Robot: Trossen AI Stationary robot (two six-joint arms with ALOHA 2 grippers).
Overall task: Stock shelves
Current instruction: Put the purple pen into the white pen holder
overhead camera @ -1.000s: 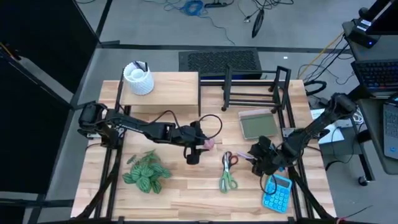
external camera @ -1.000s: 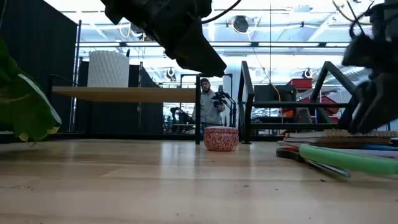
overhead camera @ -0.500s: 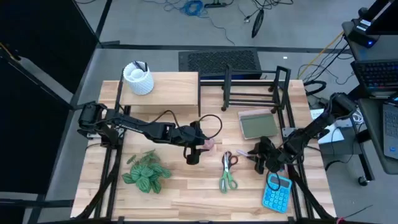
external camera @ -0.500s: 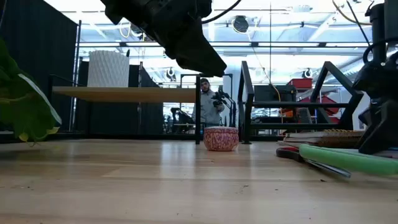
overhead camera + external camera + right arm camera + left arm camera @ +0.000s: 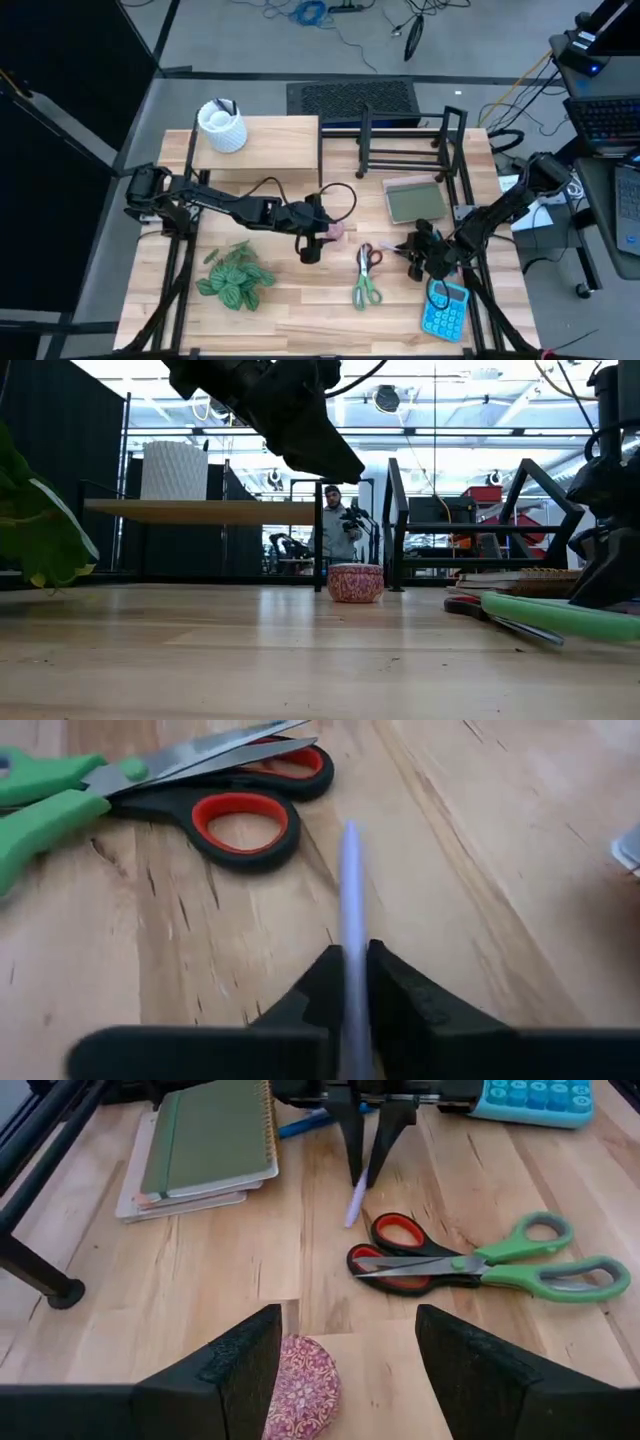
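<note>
At centre-right of the high view, the right pincer [image 5: 418, 250] is pinching a pale blue pen [image 5: 352, 910] beside the scissors [image 5: 367, 275]. The left pincer [image 5: 312, 252] is hanging wide above a patterned bowl [image 5: 302, 1398]. Wooden riser shelf [image 5: 262, 143] and black wire rack [image 5: 405, 140] are sitting along the counter's [image 5: 300, 300] upper edge.

even overhead light falls on the pale table [image 5: 300, 310], casting only soft shadows. at table height, bright ceiling lights [image 5: 470, 400] blow out the background, leaving the arm [image 5: 290, 410] in silhouette. close up, the pen [image 5: 352, 910] and scissors [image 5: 150, 790] are blurred; the green scissors [image 5: 520, 1265] elsewhere look sharp.
</note>
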